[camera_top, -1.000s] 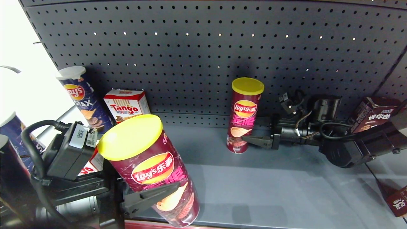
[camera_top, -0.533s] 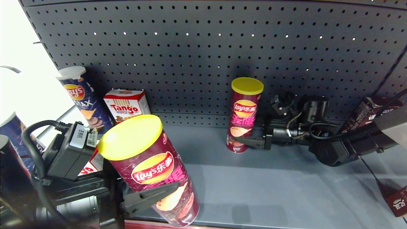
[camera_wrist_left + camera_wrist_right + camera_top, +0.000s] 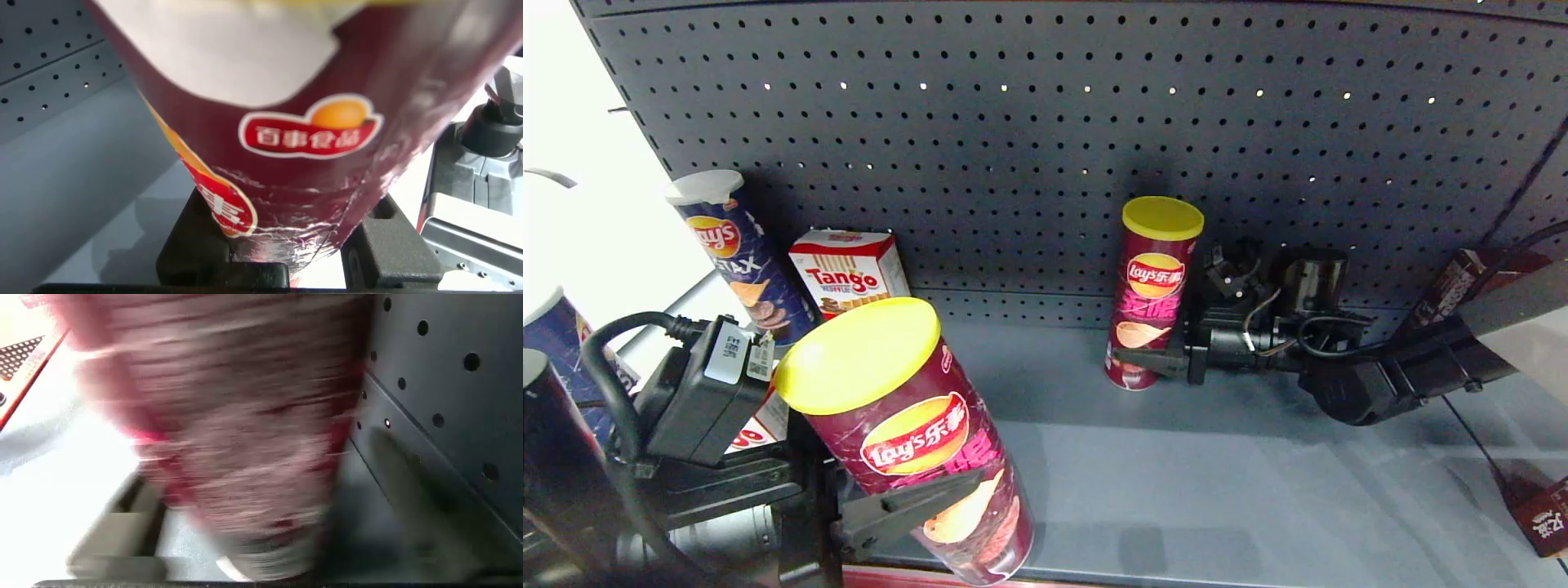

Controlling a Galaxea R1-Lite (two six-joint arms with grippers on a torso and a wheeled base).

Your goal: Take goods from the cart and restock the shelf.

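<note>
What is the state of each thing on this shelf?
Near red chip can: lid on, held in left pincer.
Far red chip can: upright on shelf, lid on.
Blue chip can: standing, lid on.
Wafer box: standing, closed.

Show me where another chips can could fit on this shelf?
The widest bare shelf is in front, between the near chips can and the small box at the right edge. There's also a gap at the back between the wafer box and the far chips can. The left corner is crowded.
</note>
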